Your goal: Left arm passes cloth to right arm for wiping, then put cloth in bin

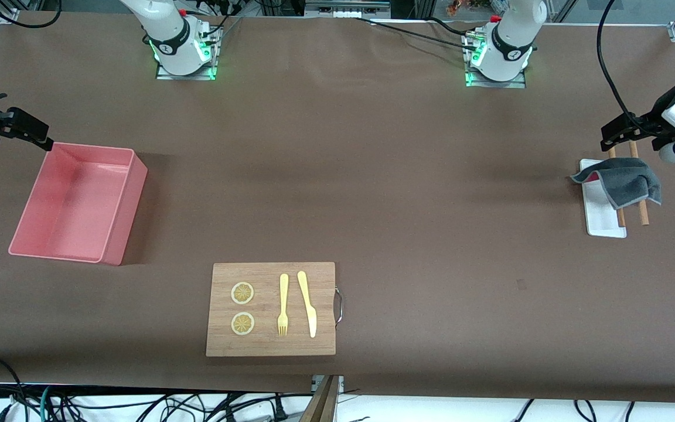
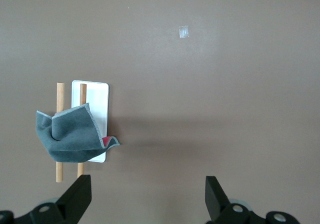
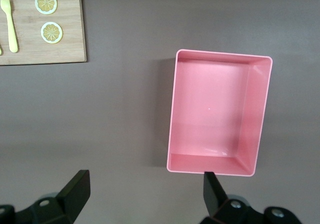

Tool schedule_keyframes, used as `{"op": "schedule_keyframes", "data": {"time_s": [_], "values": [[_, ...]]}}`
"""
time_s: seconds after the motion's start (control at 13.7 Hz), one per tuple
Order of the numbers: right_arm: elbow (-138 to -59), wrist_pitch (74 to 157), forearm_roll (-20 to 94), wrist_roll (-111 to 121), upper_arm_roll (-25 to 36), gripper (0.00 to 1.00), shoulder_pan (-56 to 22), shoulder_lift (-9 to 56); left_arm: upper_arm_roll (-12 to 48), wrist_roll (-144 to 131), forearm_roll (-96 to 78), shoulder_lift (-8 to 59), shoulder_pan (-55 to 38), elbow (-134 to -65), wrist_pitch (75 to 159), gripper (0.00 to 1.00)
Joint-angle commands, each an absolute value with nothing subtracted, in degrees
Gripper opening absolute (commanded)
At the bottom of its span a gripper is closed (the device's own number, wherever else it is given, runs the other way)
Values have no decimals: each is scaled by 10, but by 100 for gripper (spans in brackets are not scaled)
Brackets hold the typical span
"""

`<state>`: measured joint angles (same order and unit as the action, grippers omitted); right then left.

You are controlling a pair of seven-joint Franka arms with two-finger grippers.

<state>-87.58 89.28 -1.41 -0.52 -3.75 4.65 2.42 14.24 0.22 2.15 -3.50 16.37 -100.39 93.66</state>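
Note:
The dark grey cloth (image 1: 630,179) hangs draped over two wooden rods (image 1: 643,214) that lie lengthwise beside a small white tray (image 1: 604,223) at the left arm's end of the table. In the left wrist view the cloth (image 2: 70,136) shows a bit of pink trim. My left gripper (image 1: 614,136) is open and empty, up in the air just beside the cloth; its own view (image 2: 148,199) shows bare table between its fingers. The pink bin (image 1: 132,187) stands empty at the right arm's end. My right gripper (image 1: 41,139) is open and empty by the bin's corner (image 3: 145,196).
A wooden board (image 1: 270,275) with a metal handle lies near the front camera, between the two ends. It holds two lemon slices (image 1: 242,293), a yellow fork (image 1: 283,305) and a yellow knife (image 1: 308,305). The board (image 3: 30,54) and the bin (image 3: 257,114) show in the right wrist view.

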Motion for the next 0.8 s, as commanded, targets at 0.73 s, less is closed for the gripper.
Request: {"op": "schedule_keyframes", "data": {"time_s": [0.73], "values": [[-860, 882, 5, -6, -37, 100, 47, 31, 138, 4, 12, -31, 172, -977, 904, 100]]}}
